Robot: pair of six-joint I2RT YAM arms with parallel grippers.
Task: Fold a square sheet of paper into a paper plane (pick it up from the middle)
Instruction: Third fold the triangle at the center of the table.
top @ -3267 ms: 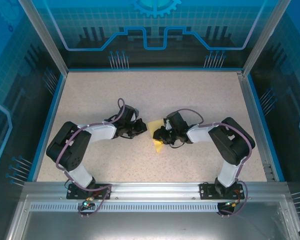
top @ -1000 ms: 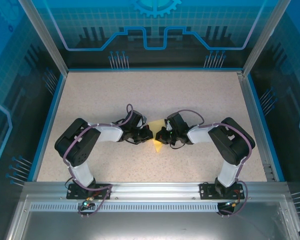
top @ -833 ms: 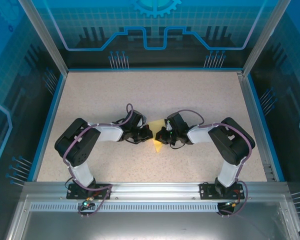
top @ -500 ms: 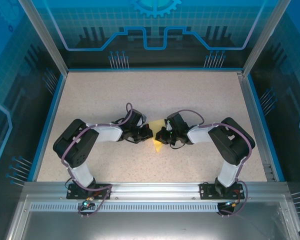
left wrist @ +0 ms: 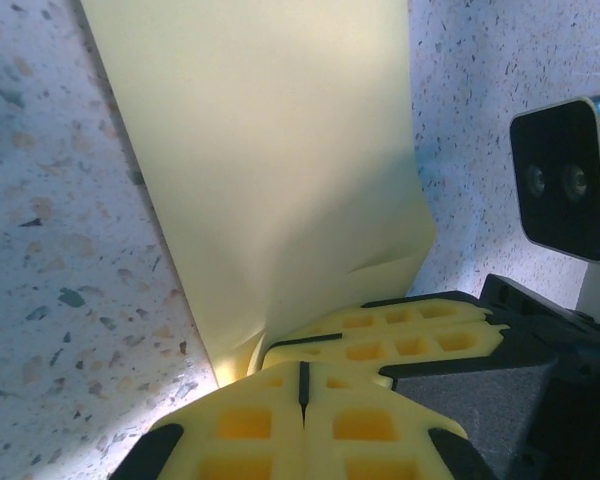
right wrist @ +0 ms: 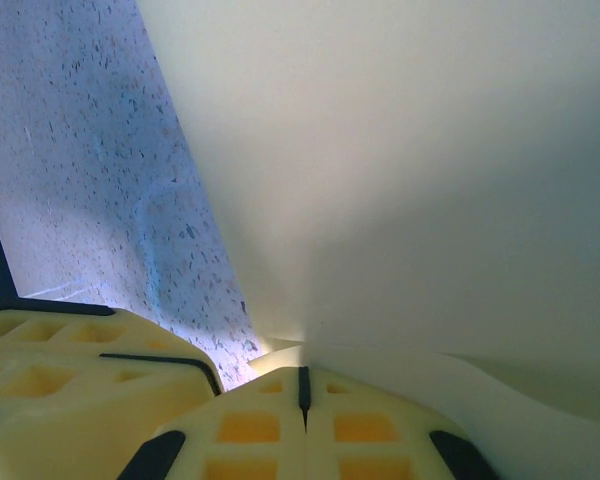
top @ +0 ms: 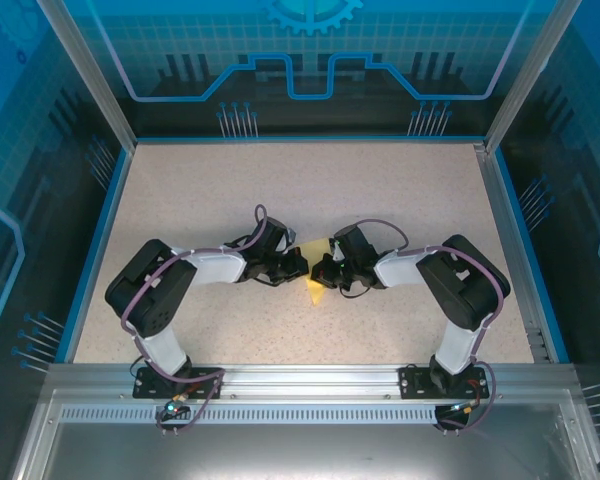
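Pinching the thin pale-yellow square sheet of paper (top: 313,290) from either side at the centre of the top view, we have our left gripper (top: 293,265) and right gripper (top: 319,270) both clamped tight on it, fingertips facing across the speckled beige tabletop (top: 310,190).
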